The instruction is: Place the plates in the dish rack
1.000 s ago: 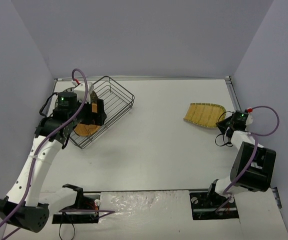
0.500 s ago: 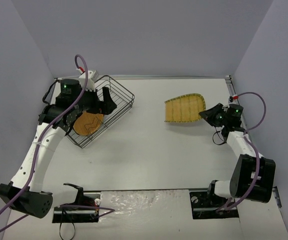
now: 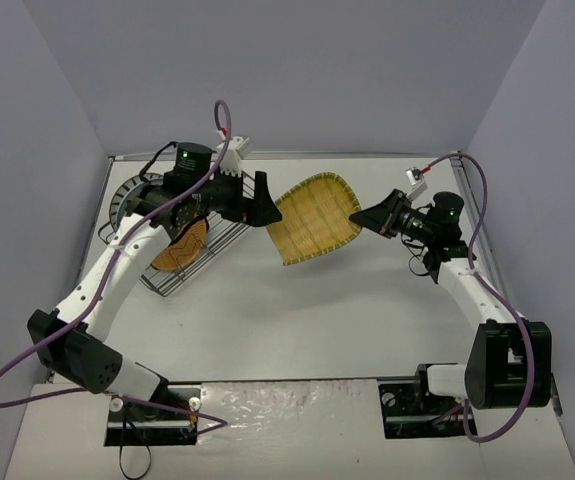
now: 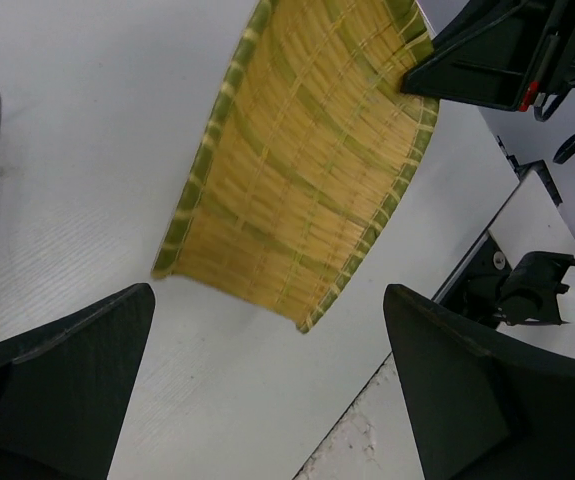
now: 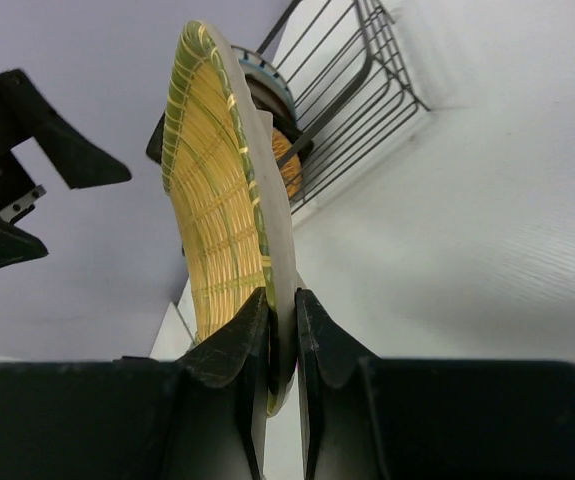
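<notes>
My right gripper (image 3: 365, 217) is shut on the rim of a yellow woven-pattern plate with a green edge (image 3: 312, 215) and holds it tilted in the air above the table's middle. The wrist view shows the fingers pinching the rim (image 5: 282, 312) of the plate (image 5: 217, 200). My left gripper (image 3: 265, 205) is open and empty, just left of the plate, which fills its view (image 4: 307, 170); the jaws stand wide apart (image 4: 267, 340). The dark wire dish rack (image 3: 162, 282) sits at the far left and holds an orange-tan plate (image 3: 179, 248) and a black-striped plate (image 3: 122, 200).
The rack also shows behind the held plate in the right wrist view (image 5: 357, 90). The table's back wall and side walls close in the workspace. My right gripper's fingers show at the top right of the left wrist view (image 4: 487, 70).
My right arm has carried the yellow plate left and up to the table's middle. My left gripper has left the rack and swung right toward the plate, open.
</notes>
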Tool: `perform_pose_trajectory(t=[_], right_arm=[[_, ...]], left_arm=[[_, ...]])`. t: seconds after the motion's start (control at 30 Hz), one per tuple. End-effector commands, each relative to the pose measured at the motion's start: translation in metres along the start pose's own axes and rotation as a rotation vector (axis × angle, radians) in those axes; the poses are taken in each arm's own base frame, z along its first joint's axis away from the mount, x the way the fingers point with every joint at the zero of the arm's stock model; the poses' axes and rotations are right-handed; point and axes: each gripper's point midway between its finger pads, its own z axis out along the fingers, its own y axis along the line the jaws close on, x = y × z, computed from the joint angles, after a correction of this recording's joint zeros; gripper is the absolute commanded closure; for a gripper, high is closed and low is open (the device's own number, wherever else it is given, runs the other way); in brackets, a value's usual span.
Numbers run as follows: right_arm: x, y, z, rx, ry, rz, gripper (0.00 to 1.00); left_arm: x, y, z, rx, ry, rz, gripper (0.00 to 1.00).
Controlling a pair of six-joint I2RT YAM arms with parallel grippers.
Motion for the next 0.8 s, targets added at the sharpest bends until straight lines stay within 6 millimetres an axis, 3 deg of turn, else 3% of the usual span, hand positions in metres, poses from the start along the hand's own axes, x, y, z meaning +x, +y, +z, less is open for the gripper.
perform_pose_trajectory(t=[0.0,0.23,0.4,0.53,0.7,0.77], right_arm=[[-0.015,0.077,-0.001,-0.238,0.019,-0.196,1.0],[-0.006,0.092,0.001,-0.295,0.065,-0.228,1.0],[-0.004,0.094,0.001,-0.304,0.075,-0.233,1.0],[-0.003,0.093,0.002,-0.306,0.079,-0.231,1.0],[-0.002,0.094,0.003,-0.309,0.084,-0.234,1.0],[-0.002,0.094,0.003,-0.311,0.085,-0.236,1.0]], left_arm=[[-0.028,-0.03,0.001,0.076,-0.052,0.07,0.03],[-0.026,-0.028,0.017,0.067,-0.017,0.075,0.04],[-0.023,-0.025,0.018,0.05,0.021,0.086,0.13],[-0.02,-0.031,0.017,0.085,0.032,0.075,0.28],[-0.014,-0.033,0.019,0.111,0.049,0.061,0.56],[-0.011,-0.035,0.021,0.129,0.059,0.058,0.61]])
